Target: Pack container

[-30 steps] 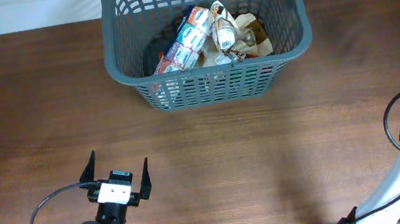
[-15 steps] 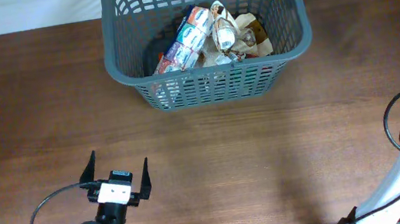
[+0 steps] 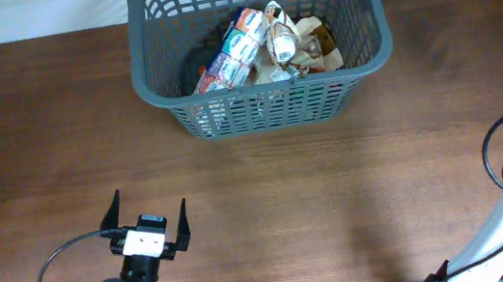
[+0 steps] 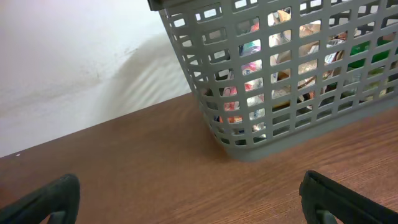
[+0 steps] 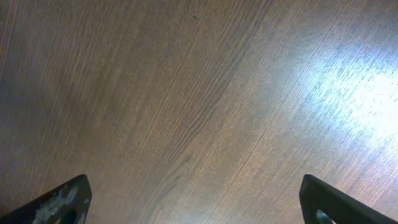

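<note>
The left fingers (image 4: 53, 200) are spread wide and empty. Ahead of them stands the container (image 4: 273, 87), holding food packages (image 3: 249, 44). The right fingers (image 5: 62, 200) are apart over the counter (image 5: 199, 93).

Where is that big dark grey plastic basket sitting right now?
In the overhead view, the dark grey plastic basket stands far back on the table, near its middle, holding food packets, beyond the left hand.

The overhead view is bright and evenly lit, with only a faint shadow on the table (image 3: 267, 188) along the near foot of the container (image 3: 264, 85). In the right wrist view a white glare washes out the wood grain at the right while the left falls dim. There the fingertips (image 5: 62, 199) of the right gripper (image 5: 196, 202) look soft.
</note>
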### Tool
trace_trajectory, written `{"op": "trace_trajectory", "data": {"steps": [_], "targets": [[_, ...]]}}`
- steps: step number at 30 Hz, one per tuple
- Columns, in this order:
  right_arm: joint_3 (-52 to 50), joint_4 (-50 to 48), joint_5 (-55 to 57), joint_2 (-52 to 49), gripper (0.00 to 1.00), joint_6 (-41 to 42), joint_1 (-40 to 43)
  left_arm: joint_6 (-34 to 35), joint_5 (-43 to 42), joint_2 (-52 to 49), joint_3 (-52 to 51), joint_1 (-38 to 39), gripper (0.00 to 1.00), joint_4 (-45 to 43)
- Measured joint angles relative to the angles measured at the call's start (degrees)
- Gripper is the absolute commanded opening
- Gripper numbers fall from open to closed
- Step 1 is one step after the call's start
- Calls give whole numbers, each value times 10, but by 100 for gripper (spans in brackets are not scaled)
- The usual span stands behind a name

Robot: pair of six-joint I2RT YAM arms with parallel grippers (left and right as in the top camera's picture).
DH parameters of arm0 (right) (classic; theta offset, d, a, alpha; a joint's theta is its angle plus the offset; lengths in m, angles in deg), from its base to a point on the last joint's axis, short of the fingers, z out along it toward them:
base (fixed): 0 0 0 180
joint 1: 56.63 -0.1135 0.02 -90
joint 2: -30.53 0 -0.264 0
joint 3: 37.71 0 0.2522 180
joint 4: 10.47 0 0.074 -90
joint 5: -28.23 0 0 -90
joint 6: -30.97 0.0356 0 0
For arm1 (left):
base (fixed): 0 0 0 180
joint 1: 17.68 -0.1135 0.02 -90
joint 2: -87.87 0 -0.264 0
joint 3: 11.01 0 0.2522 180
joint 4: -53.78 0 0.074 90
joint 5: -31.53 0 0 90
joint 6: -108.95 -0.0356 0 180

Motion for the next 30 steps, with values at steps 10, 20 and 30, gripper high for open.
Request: {"op": "trace_trajectory", "data": {"steps": [10, 20, 30], "targets": [[0, -1, 12, 0, 99, 0, 0, 0, 0, 0, 0, 0, 99, 0], [-4, -137, 87, 27, 99, 1, -22, 0, 0, 0, 0, 0, 99, 0], [-5, -245, 161, 181, 99, 1, -123, 0, 0, 0, 0, 0, 99, 0]]}}
